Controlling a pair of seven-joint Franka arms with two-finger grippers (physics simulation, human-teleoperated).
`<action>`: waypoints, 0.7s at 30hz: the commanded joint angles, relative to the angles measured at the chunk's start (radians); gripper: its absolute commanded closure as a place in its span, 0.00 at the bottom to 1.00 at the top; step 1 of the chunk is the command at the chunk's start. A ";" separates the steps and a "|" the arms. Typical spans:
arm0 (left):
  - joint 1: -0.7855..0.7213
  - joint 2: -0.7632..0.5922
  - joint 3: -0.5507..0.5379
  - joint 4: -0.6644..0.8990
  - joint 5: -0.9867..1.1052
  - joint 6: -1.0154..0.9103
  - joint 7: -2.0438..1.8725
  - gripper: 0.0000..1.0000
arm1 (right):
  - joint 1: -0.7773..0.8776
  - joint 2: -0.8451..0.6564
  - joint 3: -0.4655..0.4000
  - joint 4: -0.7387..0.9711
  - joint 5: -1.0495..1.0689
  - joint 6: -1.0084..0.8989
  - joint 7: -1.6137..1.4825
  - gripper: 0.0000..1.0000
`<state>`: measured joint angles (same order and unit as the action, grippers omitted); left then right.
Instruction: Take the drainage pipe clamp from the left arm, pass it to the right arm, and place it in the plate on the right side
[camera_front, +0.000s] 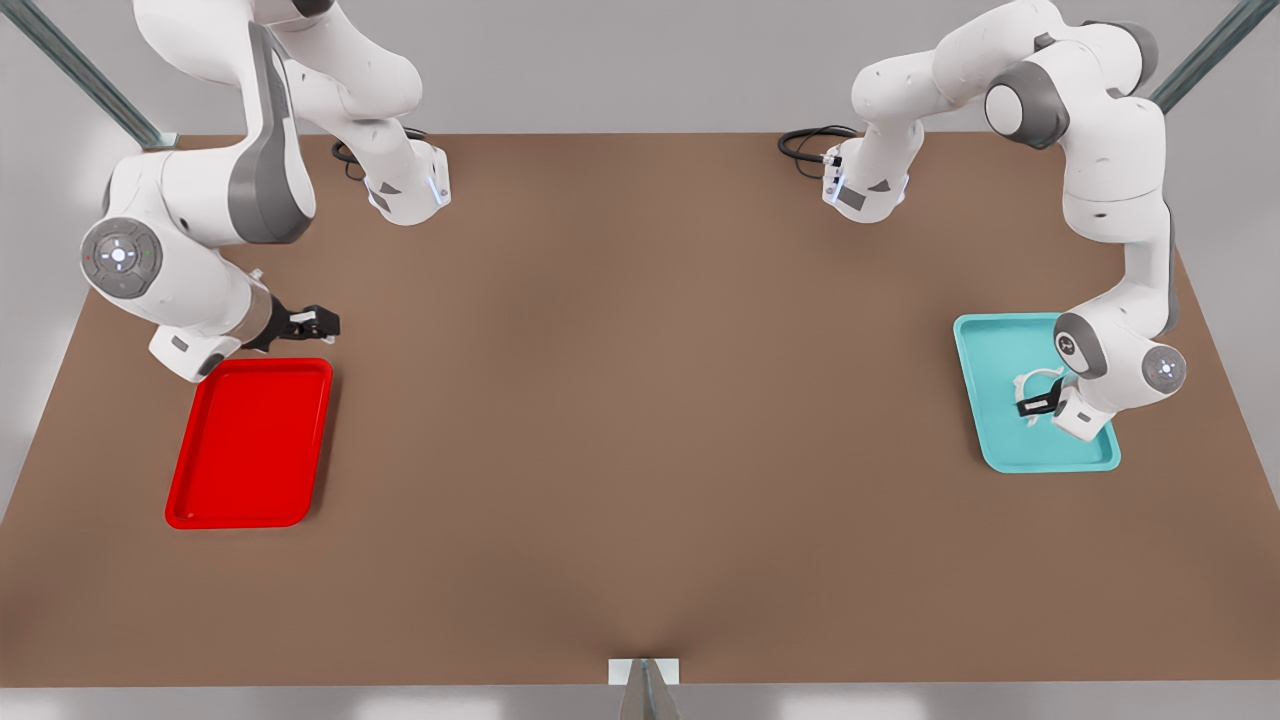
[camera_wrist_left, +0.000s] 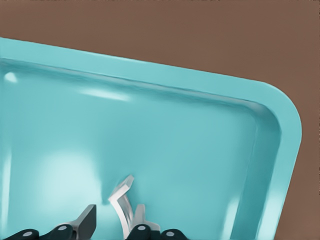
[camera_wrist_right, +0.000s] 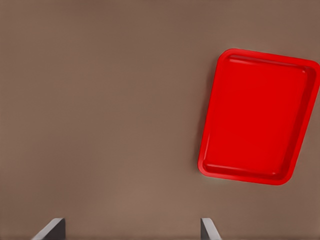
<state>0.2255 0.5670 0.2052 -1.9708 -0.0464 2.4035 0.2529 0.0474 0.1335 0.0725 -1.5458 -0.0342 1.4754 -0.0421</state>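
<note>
Left gripper (camera_front: 1040, 403) down inside the teal tray (camera_front: 1000, 450) at the front view's right, fingers (camera_wrist_left: 86, 220) parted a little and set on either side of the drainage pipe clamp (camera_front: 1032, 385), one strip of the white ring standing between them in the left wrist view (camera_wrist_left: 122, 202); cannot tell whether either pad actually presses the plastic. Clamp resting on the tray floor, near the middle of the tray, clear of the raised rim. Right gripper (camera_front: 312, 321) held above the brown table (camera_front: 640, 400) at the front view's left, just beyond the far edge of the plate (camera_front: 250, 445), arm waiting. Fingers spread wide with nothing between them, their tips (camera_wrist_right: 52, 231) framing bare tabletop in the right wrist view. Plate (camera_wrist_right: 257, 117) lying flat on the table, bright red, well apart from the teal tray.
</note>
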 joint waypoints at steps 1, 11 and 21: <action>0.000 -0.003 -0.001 0.001 -0.003 -0.004 0.032 0.47 | 0.000 -0.002 0.000 -0.005 0.001 0.014 -0.005 0.00; -0.003 0.002 0.000 0.001 -0.004 -0.069 -0.020 0.47 | 0.000 0.000 0.001 -0.013 0.002 0.016 -0.005 0.00; -0.003 0.007 0.000 0.003 -0.004 -0.070 -0.041 0.72 | 0.000 -0.002 0.000 -0.023 0.002 0.022 -0.005 0.00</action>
<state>0.2219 0.5747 0.2054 -1.9686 -0.0508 2.3394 0.2390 0.0468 0.1334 0.0722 -1.5669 -0.0328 1.4928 -0.0458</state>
